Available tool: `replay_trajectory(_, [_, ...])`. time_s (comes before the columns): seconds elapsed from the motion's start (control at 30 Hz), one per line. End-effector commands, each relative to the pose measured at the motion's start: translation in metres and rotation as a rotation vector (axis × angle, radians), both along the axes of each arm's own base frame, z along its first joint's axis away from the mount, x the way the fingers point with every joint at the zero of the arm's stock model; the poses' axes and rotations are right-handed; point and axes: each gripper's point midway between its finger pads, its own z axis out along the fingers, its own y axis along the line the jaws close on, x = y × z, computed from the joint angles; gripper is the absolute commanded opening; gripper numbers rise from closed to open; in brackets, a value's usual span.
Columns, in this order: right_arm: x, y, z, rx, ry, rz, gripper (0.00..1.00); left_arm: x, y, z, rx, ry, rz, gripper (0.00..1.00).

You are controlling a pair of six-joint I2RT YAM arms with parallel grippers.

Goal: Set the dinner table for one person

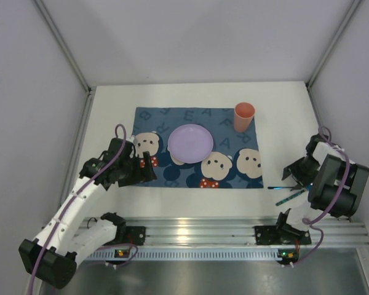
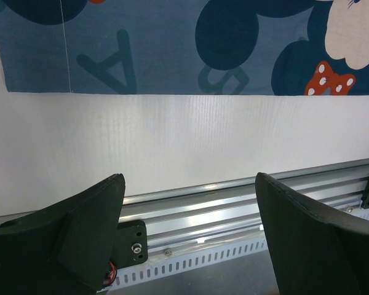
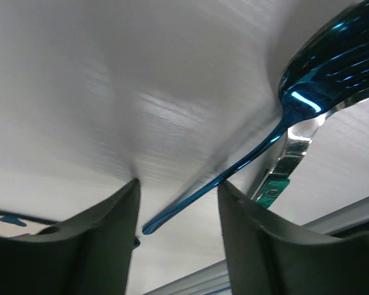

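Note:
The white dinner table (image 1: 111,123) carries a blue bear placemat (image 1: 178,175) with a lilac plate (image 1: 190,142) and an orange cup (image 1: 244,117) on it. A shiny blue spoon (image 1: 281,187) and a green-handled utensil (image 1: 290,197) lie on the table right of the placemat. My right gripper (image 1: 293,175) is low over them. In the right wrist view it (image 3: 179,187) is open, with the spoon's (image 3: 246,161) handle end between the fingers. My left gripper (image 1: 149,165) hovers open and empty above the placemat's front left.
The aluminium rail (image 1: 203,228) with the arm bases runs along the near edge and shows in the left wrist view (image 2: 234,209). Grey walls close in the table at the back and sides. The green-handled utensil (image 3: 273,187) lies just in front of the spoon's handle.

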Motion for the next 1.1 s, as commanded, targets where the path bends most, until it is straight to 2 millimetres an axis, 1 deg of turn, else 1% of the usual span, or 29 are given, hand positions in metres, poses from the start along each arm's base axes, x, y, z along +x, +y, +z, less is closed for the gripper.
replay_trajectory(0.0, [0.008,-0.023,-0.011,-0.07,-0.046,-0.002,0.47,-0.002,0.006,-0.005,0.027,0.013,0.019,0.92])
replay_trajectory(0.03, [0.009,-0.025,-0.012,-0.074,-0.046,0.008,0.37,-0.002,0.006,-0.006,0.029,0.017,0.021,0.92])
replay_trajectory(0.1, [0.012,-0.028,-0.014,-0.083,-0.048,0.02,0.27,-0.002,0.006,-0.006,0.029,0.019,0.024,0.92])
replay_trajectory(0.13, [0.012,-0.029,-0.014,-0.088,-0.046,0.027,0.17,-0.001,0.006,-0.006,0.029,0.021,0.026,0.92])
replay_trajectory(0.17, [0.012,-0.03,-0.017,-0.088,-0.04,0.035,0.12,-0.001,0.005,-0.006,0.029,0.024,0.025,0.92])
replay_trajectory(0.2, [0.013,-0.031,-0.018,-0.091,-0.042,0.039,0.05,-0.001,0.004,-0.006,0.029,0.028,0.022,0.92])
replay_trajectory(0.23, [0.013,-0.032,-0.019,-0.094,-0.038,0.05,0.0,0.0,0.004,-0.007,0.029,0.036,0.022,0.92])
replay_trajectory(0.33, [0.012,-0.033,-0.021,-0.102,-0.039,0.066,0.0,0.003,0.001,-0.003,0.021,0.036,0.018,0.92])
replay_trajectory(0.43, [0.013,-0.033,-0.016,-0.107,-0.058,0.08,0.0,0.005,-0.001,0.0,0.019,0.038,0.016,0.92])
replay_trajectory(0.53, [0.018,-0.034,0.002,-0.13,-0.103,0.099,0.0,0.009,-0.002,0.004,0.017,0.031,0.015,0.92])
replay_trajectory(0.63, [0.022,-0.034,0.031,-0.159,-0.16,0.116,0.0,0.012,-0.003,0.006,0.018,0.033,0.009,0.92])
replay_trajectory(0.67, [0.02,-0.033,0.044,-0.17,-0.182,0.118,0.0,0.013,-0.005,0.008,0.014,0.032,0.006,0.92])
replay_trajectory(0.73, [0.026,-0.031,0.064,-0.185,-0.232,0.135,0.0,0.015,-0.006,0.009,0.013,0.033,0.003,0.92])
replay_trajectory(0.77, [0.027,-0.03,0.078,-0.201,-0.271,0.142,0.0,0.017,-0.007,0.01,0.01,0.029,0.001,0.92])
replay_trajectory(0.87, [0.03,-0.019,0.11,-0.221,-0.339,0.181,0.0,0.022,-0.009,0.013,0.011,0.024,-0.003,0.92])
replay_trajectory(0.93, [0.035,-0.003,0.131,-0.227,-0.379,0.234,0.0,0.026,-0.01,0.017,0.01,0.011,-0.001,0.92])
replay_trajectory(0.97, [0.032,0.005,0.141,-0.233,-0.388,0.261,0.0,0.027,-0.01,0.018,0.012,0.008,-0.001,0.92])
replay_trajectory(1.0, [0.041,0.026,0.156,-0.239,-0.429,0.339,0.0,0.029,-0.009,0.022,0.012,-0.005,0.003,0.92])
replay_trajectory(1.03, [0.043,0.034,0.165,-0.26,-0.444,0.35,0.0,0.031,-0.008,0.024,0.019,-0.016,0.009,0.92])
replay_trajectory(1.07, [0.045,0.047,0.172,-0.256,-0.458,0.381,0.0,0.032,-0.006,0.026,0.025,-0.025,0.015,0.92])
